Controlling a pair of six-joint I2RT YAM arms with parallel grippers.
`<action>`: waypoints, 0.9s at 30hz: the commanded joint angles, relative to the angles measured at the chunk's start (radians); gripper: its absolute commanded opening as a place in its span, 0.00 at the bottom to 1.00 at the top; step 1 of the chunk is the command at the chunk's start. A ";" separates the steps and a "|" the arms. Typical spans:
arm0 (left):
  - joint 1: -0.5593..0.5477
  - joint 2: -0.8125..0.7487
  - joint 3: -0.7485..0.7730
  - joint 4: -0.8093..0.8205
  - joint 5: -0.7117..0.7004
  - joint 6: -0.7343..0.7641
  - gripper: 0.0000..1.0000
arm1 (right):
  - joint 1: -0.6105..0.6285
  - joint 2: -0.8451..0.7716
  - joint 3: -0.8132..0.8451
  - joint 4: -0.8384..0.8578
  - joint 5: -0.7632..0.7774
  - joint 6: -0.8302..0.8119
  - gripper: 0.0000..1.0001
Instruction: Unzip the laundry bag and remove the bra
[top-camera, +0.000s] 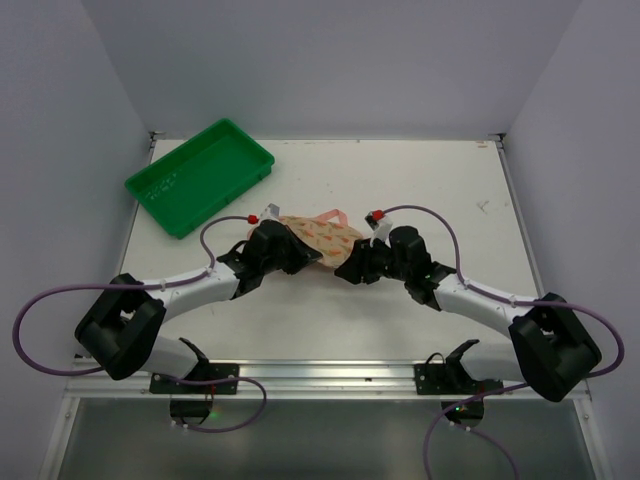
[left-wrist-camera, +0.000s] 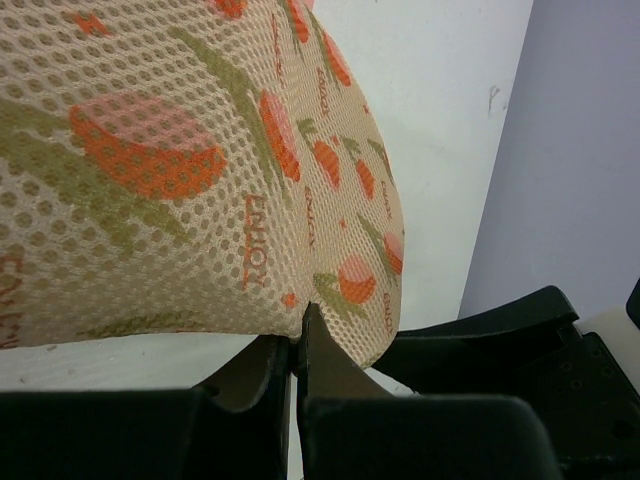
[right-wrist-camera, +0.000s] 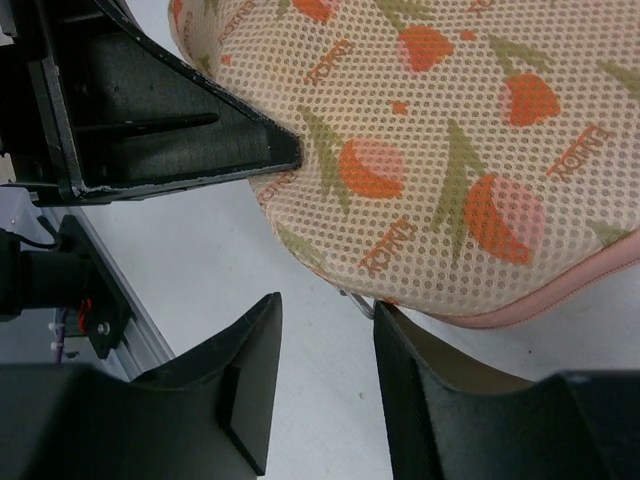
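Observation:
The laundry bag (top-camera: 322, 238), cream-peach mesh with orange-pink print and a pink loop (top-camera: 335, 214), lies at the table's middle between both grippers. My left gripper (top-camera: 291, 256) is shut on the bag's edge; in the left wrist view the jaws (left-wrist-camera: 299, 328) pinch the bag's (left-wrist-camera: 200, 160) mesh rim. My right gripper (top-camera: 352, 266) is open at the bag's right end. In the right wrist view its fingertips (right-wrist-camera: 328, 305) straddle bare table just below the bag (right-wrist-camera: 450, 150), with a small metal zip pull (right-wrist-camera: 358, 300) by the right finger and the pink zip trim (right-wrist-camera: 560, 300) beside it. The bra is hidden.
A green plastic tray (top-camera: 200, 176) stands at the back left of the white table (top-camera: 440, 190). The left gripper's black finger (right-wrist-camera: 200, 135) shows at the upper left of the right wrist view, against the bag. Grey walls close in the table's sides and back.

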 joint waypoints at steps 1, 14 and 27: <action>0.003 -0.028 0.037 0.011 0.030 -0.018 0.00 | 0.002 0.000 0.046 0.050 0.012 -0.033 0.43; 0.014 -0.033 0.026 0.000 0.020 -0.003 0.00 | 0.003 -0.026 0.023 0.013 0.047 -0.059 0.05; 0.088 -0.048 0.018 -0.077 0.033 0.120 0.00 | 0.002 -0.139 -0.032 -0.159 0.178 -0.054 0.00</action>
